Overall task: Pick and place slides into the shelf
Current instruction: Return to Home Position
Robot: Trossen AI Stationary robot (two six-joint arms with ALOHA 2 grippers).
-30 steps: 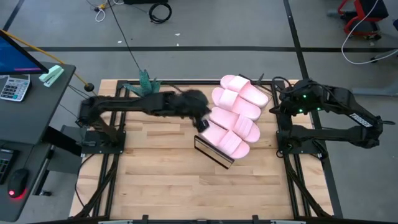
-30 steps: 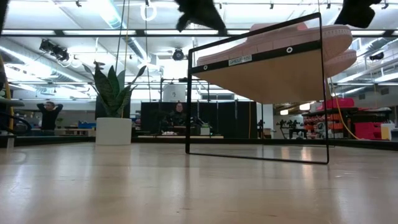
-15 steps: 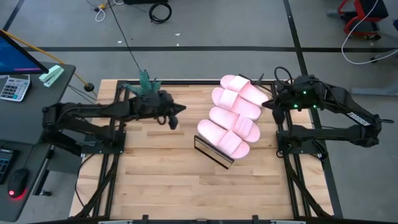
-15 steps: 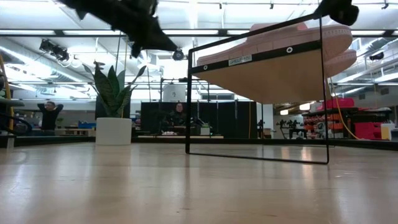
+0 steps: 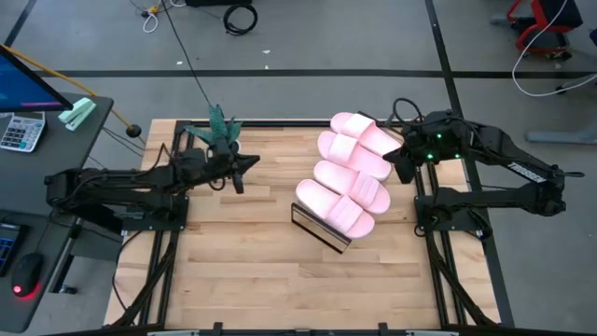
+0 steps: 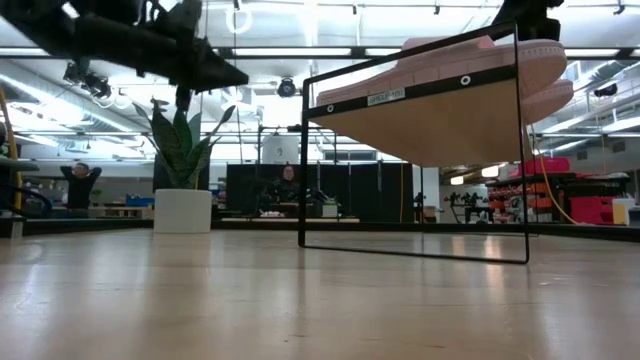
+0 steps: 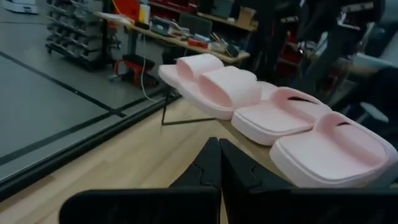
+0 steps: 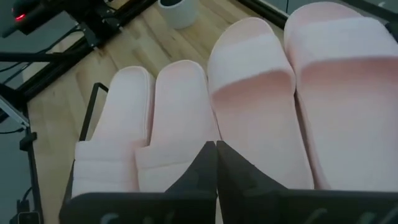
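Several pale pink slides (image 5: 352,172) lie side by side, soles down, on the slanted wooden shelf (image 5: 317,227), right of the table's middle. The low view shows the shelf's board (image 6: 440,125) on its thin black frame, with a slide (image 6: 450,62) along its upper edge. My left gripper (image 5: 254,162) hangs shut over the far left of the table, pointing level toward the slides (image 7: 273,115) and well apart from them. My right gripper (image 5: 397,161) hovers shut just above the row's right side, slanting down at the slides (image 8: 249,87). Neither holds anything.
A potted plant (image 5: 220,125) stands at the table's far left edge, close behind my left gripper. Bare wooden tabletop (image 5: 280,280) spreads along the near side. A desk with a calculator (image 5: 20,131) stands left of the table. People (image 6: 80,185) show far off in the room.
My left gripper has drawn back from the slides toward the table's left edge and sunk, tipping up from a downward slant until it points level; it has stayed shut. My right gripper has edged toward the slides and rolled slightly. The slides and shelf have kept still.
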